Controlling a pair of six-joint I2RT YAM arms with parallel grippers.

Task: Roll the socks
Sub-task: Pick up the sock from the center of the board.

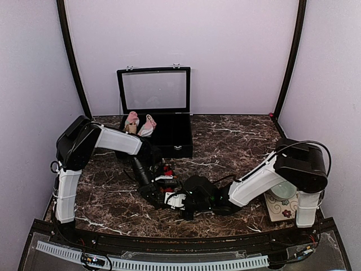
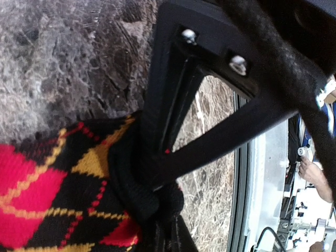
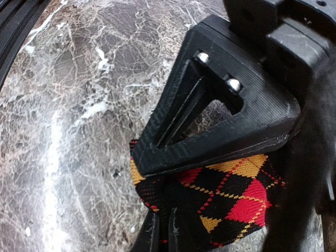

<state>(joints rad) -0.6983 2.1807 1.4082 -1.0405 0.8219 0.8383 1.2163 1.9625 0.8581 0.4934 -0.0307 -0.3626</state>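
We judged the black argyle sock soft, light and floppy as it lay at the counter's near middle, with left fingers and right fingers each clamped on its bunched edge, the surest hold.

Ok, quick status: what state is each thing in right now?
Argyle sock: bunched, pinched by both claws.
Left claw: shut on the sock's black fabric.
Right claw: shut on the sock.
Box: open, lid upright.
Rolls: two, standing in the box's left end.
Pale cloth: flat, partly under the right arm.
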